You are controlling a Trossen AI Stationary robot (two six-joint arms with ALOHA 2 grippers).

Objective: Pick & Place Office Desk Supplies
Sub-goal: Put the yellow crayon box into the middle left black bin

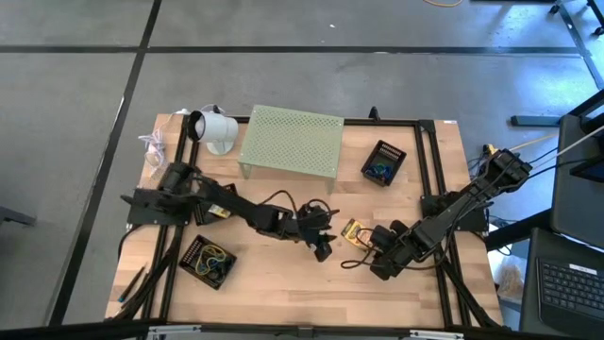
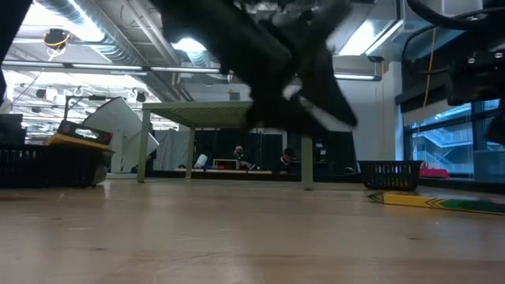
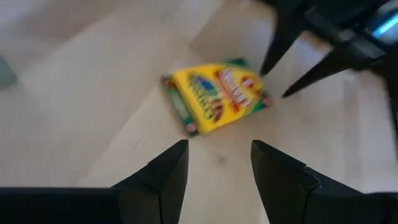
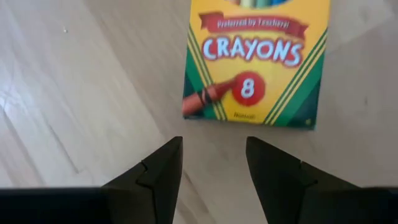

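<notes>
A yellow and green crayon box (image 1: 354,231) lies flat on the wooden table, near its middle. It also shows as the crayon box (image 3: 214,96) in the left wrist view and the crayon box (image 4: 255,62) in the right wrist view. My left gripper (image 1: 323,246) hovers just left of it, open (image 3: 217,162), touching nothing. My right gripper (image 1: 370,247) stands close on its right and near side, open (image 4: 211,162), pointing steeply down, fingertips short of the box's end. A yellow and black object lies by the left arm.
A pale green perforated riser (image 1: 291,142) stands at the back centre, with a white cup-shaped object (image 1: 215,130) to its left. One black basket (image 1: 382,162) sits at the back right. Another black basket (image 1: 208,263), holding rubber bands, sits at the front left. Black rails frame the table.
</notes>
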